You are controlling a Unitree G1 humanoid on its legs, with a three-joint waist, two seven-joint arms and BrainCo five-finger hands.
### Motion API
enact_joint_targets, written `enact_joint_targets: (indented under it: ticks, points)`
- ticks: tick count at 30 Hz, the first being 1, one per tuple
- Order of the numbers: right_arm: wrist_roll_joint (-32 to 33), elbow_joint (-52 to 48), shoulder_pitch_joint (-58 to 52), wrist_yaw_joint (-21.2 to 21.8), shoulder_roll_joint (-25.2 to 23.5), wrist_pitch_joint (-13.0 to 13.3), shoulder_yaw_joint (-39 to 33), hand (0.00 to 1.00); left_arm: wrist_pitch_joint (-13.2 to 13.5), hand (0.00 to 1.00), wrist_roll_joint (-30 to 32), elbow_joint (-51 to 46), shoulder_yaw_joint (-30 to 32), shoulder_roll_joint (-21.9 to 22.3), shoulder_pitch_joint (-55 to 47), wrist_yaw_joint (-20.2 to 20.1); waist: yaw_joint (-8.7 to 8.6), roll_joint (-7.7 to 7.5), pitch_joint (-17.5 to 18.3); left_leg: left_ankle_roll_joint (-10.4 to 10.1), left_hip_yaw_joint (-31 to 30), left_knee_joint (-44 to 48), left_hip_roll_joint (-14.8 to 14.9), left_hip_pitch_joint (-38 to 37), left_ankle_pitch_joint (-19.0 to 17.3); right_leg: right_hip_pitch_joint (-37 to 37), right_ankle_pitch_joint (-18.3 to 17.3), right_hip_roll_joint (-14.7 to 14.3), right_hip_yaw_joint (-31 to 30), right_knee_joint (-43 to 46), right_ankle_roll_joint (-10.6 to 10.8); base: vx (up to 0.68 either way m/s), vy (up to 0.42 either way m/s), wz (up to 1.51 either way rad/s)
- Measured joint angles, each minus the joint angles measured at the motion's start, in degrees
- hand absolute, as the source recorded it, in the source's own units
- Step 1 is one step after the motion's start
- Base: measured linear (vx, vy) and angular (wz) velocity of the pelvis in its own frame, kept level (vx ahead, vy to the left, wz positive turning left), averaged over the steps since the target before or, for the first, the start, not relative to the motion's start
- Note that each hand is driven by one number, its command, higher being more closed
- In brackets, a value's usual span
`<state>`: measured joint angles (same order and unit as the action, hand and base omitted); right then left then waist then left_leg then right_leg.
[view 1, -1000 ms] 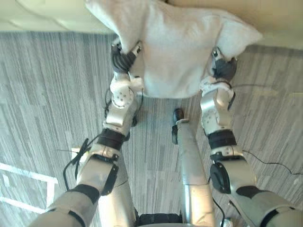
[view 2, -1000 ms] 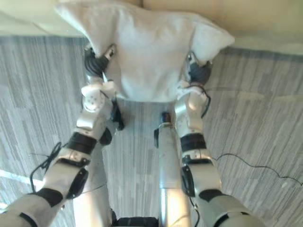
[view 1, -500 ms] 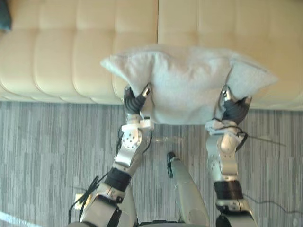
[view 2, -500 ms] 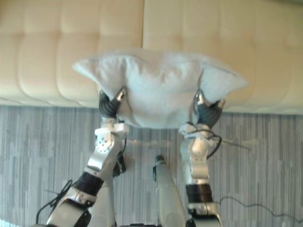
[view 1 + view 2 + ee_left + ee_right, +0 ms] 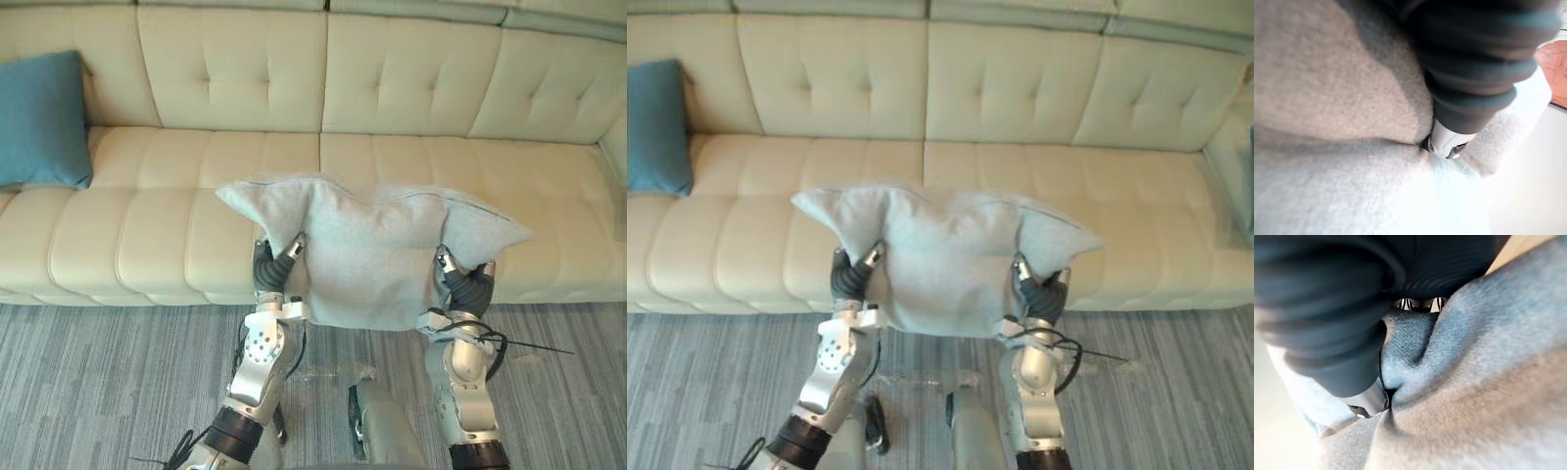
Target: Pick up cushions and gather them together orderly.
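My view is lifting from the carpet to the sofa point(image 5: 411, 98), so I am now facing the drop-off place. My left hand point(image 5: 272, 274) and right hand point(image 5: 468, 289) are still gripping the grey cushion point(image 5: 377, 259), fingers curled into its lower corners. The teal cushion point(image 5: 39, 117) is leaning at ten o'clock, probably my target.

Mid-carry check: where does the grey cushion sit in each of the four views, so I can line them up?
Left eye view: grey cushion at centre, before the cream sofa.
Right eye view: grey cushion at centre, slightly left.
Left wrist view: its grey fabric beside the dark ribbed cover.
Right wrist view: the same, beside that hand's cover.
Shared landmark: left hand and right hand pinching its lower corners.
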<state>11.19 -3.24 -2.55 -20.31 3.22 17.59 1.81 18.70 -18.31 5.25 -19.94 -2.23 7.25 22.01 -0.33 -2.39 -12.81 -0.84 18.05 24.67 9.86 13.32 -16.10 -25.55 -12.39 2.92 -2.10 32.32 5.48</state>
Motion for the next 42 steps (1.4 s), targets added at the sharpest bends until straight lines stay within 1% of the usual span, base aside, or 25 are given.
enact_joint_targets:
  ticks: [1,2,3,4,5,7,8,9,11,14,15,16,17,18,19,20,21,22,24,25,28,31,34,38,42]
  points:
    - [0.0,3.2,-0.1,0.2,1.1,-0.2,-0.2,1.00,0.2,1.00,0.0,2.7,-1.0,-1.1,0.0,-0.7,-0.73,-0.21,1.0,-1.2,-0.6,-2.9,-0.7,-1.9,0.7,0.7,4.0,-0.6,-0.3,-9.8,-0.4,0.29,-0.094,0.04]
    - [0.0,4.1,-0.3,0.3,1.5,-0.3,-0.2,1.00,0.2,1.00,0.0,3.6,-1.3,-1.5,0.0,-1.0,-0.97,-0.45,1.4,-1.8,-0.8,-3.4,-1.1,-2.3,1.0,1.5,5.7,-0.6,-0.6,-12.9,-0.4,0.33,-0.145,0.58]
    - [0.1,6.3,-1.6,0.8,2.1,-0.7,-0.8,1.00,-0.1,1.00,-0.2,6.8,-2.9,-2.4,0.0,-2.1,-2.59,-1.02,2.1,-3.7,-3.3,-3.8,-2.4,-4.0,0.5,3.5,13.9,0.1,-1.7,-17.0,-2.9,0.38,-0.215,0.55]
    - [0.1,7.0,-2.4,1.2,3.1,-1.5,-1.4,1.00,-1.1,1.00,-0.9,8.2,-4.0,-2.1,-0.6,-2.2,-2.59,0.64,2.8,-4.8,-4.7,-4.2,-1.1,-4.7,0.9,3.7,12.5,-0.7,-0.2,-15.3,-3.4,0.54,-0.312,0.47]
    - [0.1,6.4,-3.9,1.6,3.6,-2.4,-1.8,1.00,-1.9,1.00,-1.0,8.6,-4.7,-1.9,-1.9,-2.6,-2.36,1.97,3.6,-6.1,-6.3,-5.6,-0.1,-6.1,1.7,3.5,10.1,-1.8,0.6,-12.8,-4.7,0.38,-0.224,0.05]
    - [0.1,5.5,-5.0,1.6,3.8,-2.7,-2.1,1.00,-2.0,1.00,-1.0,8.6,-4.9,-1.4,-2.6,-3.0,-2.54,2.57,3.9,-6.3,-7.4,-3.3,1.2,-5.8,1.8,4.5,9.2,-2.5,2.0,-12.4,-5.5,0.30,-0.172,0.14]
    - [0.1,3.4,-6.8,1.6,3.8,-3.5,-2.5,1.00,-2.2,1.00,-1.3,8.6,-5.0,-0.7,-3.1,-3.8,-2.48,2.88,3.9,-5.8,-8.8,4.3,3.1,-4.1,2.2,7.6,7.7,-3.5,3.5,-12.7,-6.4,0.34,-0.202,0.32]
    - [0.1,0.6,-9.0,1.6,3.8,-3.7,-2.7,1.00,-2.2,1.00,-1.7,8.6,-5.0,-0.3,-3.7,-4.5,-2.40,3.17,3.9,-4.3,-9.6,12.8,4.9,-2.3,3.8,11.1,6.3,-4.2,5.0,-12.7,-7.3,0.31,-0.159,0.37]
    - [0.1,-5.0,-11.6,1.6,3.9,-3.6,-2.7,1.00,-2.2,1.00,-2.1,7.8,-5.1,-0.1,-4.4,-5.1,-1.88,2.89,4.9,-2.4,-8.9,22.1,6.8,0.0,8.4,15.1,3.3,-4.0,5.2,-12.6,-8.3,0.24,-0.085,0.22]
    - [0.1,-8.1,-11.2,1.6,4.1,-2.4,-3.7,1.00,-2.1,1.00,-2.1,5.9,-5.1,1.5,-4.8,-5.7,-1.24,4.15,6.2,-1.0,-7.1,24.2,7.9,2.3,6.4,16.0,2.0,-3.8,5.1,-12.6,-9.1,0.13,0.041,0.03]
    - [0.1,-8.5,-10.4,1.4,4.1,-2.3,-4.1,1.00,-2.1,1.00,-2.1,5.3,-5.1,2.1,-4.8,-5.8,-0.83,4.64,6.5,-0.9,-6.0,21.7,7.7,2.6,4.2,16.6,1.8,-3.2,5.0,-12.7,-9.0,0.12,0.122,0.07]
    - [0.1,-8.3,-10.0,1.3,4.1,-2.3,-4.3,1.00,-2.1,1.00,-2.1,5.2,-5.1,2.3,-4.8,-5.8,-0.48,4.21,6.8,-1.5,-5.4,16.2,6.7,2.2,2.9,17.5,1.7,-2.2,5.1,-12.8,-8.8,0.11,0.134,0.06]
    - [0.1,-8.2,-10.0,1.3,4.1,-2.3,-4.4,1.00,-2.1,1.00,-2.1,5.1,-5.1,2.4,-4.8,-5.8,-0.30,4.13,7.1,-1.7,-5.3,13.3,6.2,1.6,2.8,17.5,1.7,-1.9,5.2,-12.7,-8.8,0.09,0.159,0.03]
    - [0.1,-7.5,-9.4,1.3,4.1,-2.3,-4.7,1.00,-2.1,1.00,-2.1,4.6,-5.1,2.5,-4.8,-5.8,0.01,4.30,7.3,-1.8,-5.1,6.0,5.4,0.5,4.4,17.7,1.7,-1.6,5.0,-12.7,-8.4,0.08,0.196,-0.10]
    - [0.1,-6.5,-8.7,1.3,4.1,-2.4,-5.3,1.00,-1.9,1.00,-2.1,4.3,-5.2,2.6,-4.8,-5.8,0.33,5.50,8.1,-2.1,-5.1,-0.2,4.8,-0.4,8.6,17.7,1.3,-1.9,4.6,-12.7,-7.0,0.08,0.220,-0.12]
    - [0.2,-5.8,-8.6,1.3,3.9,-2.4,-5.5,1.00,-1.9,1.00,-2.1,4.4,-5.2,2.6,-4.8,-5.8,0.33,5.49,8.2,-3.5,-5.3,-1.2,4.6,-1.2,7.8,17.7,1.1,-1.9,4.5,-12.6,-6.3,0.09,0.261,-0.06]
    - [0.2,-3.8,-8.6,1.3,1.8,-2.7,-6.2,1.00,-2.0,1.00,-2.1,4.4,-5.5,2.0,-4.9,-5.8,0.29,3.27,8.6,-4.6,-4.6,-5.5,2.4,-2.9,8.7,17.5,1.6,-0.2,3.3,-13.1,-5.2,0.07,0.201,0.01]
    - [0.2,-3.5,-8.6,1.3,1.2,-2.7,-6.3,1.00,-2.0,1.00,-2.1,4.4,-5.6,1.8,-5.0,-5.8,0.30,2.75,8.7,-4.3,-4.3,-6.3,1.9,-3.3,9.0,17.5,1.7,0.2,3.0,-13.4,-4.9,0.06,0.178,0.01]
    - [0.6,-1.4,-8.4,1.4,0.2,-2.7,-6.4,1.00,-2.0,1.00,-2.1,4.5,-6.7,0.0,-5.0,-5.8,0.20,1.34,9.6,-3.5,-2.8,-9.7,-0.7,-4.3,10.2,17.8,3.0,1.8,1.1,-16.4,-2.6,0.02,0.139,-0.14]
    - [0.8,-0.1,-7.7,1.6,0.3,-2.7,-6.5,1.00,-2.0,1.00,-2.1,4.5,-7.1,-0.6,-5.0,-5.8,0.10,1.20,9.7,-3.0,-2.0,-10.8,-1.7,-4.5,10.6,17.9,4.0,2.6,0.2,-18.0,-1.7,0.01,0.156,-0.21]
    - [1.5,2.8,-5.6,1.7,0.3,-2.9,-6.7,1.00,-2.0,1.00,-2.1,4.7,-7.5,-1.5,-5.0,-5.8,-0.04,1.19,9.7,-2.4,0.2,-12.1,-2.8,-4.7,11.0,17.8,6.6,3.4,-2.1,-21.6,-0.7,0.00,0.153,-0.32]
    - [2.5,4.8,-3.6,1.8,0.4,-3.0,-6.7,1.00,-2.0,1.00,-2.1,4.9,-7.6,-2.1,-4.8,-5.8,-0.33,1.09,9.7,-2.2,1.1,-12.4,-3.0,-4.3,11.0,17.4,7.8,3.4,-3.2,-23.2,-0.5,-0.02,0.065,-0.26]
    - [2.6,7.7,1.7,1.8,2.1,-2.9,-6.1,1.00,-2.0,1.00,-2.1,5.0,-7.6,-3.8,-2.1,-5.5,-0.15,1.04,9.6,-2.0,2.4,-12.2,-2.5,-1.7,11.2,14.4,9.2,2.9,-4.9,-23.8,-0.6,-0.06,0.016,-0.24]
    - [2.5,7.7,10.9,1.1,5.2,-2.9,-6.1,1.00,-1.9,1.00,-2.1,5.0,-6.6,-4.1,6.2,-2.0,0.09,1.22,8.4,-1.5,2.4,-10.1,-1.4,4.6,12.2,8.8,11.4,1.9,-5.2,-23.9,-0.8,-0.06,-0.015,-0.06]
    - [2.2,7.4,19.1,-1.2,6.6,-2.9,-6.0,1.00,-1.5,1.00,-2.1,4.8,-4.4,-4.1,13.6,0.5,0.65,1.32,6.9,-1.7,1.7,-9.4,-0.5,7.9,13.0,5.7,11.8,1.2,-4.6,-22.8,-1.0,-0.06,-0.041,0.05]
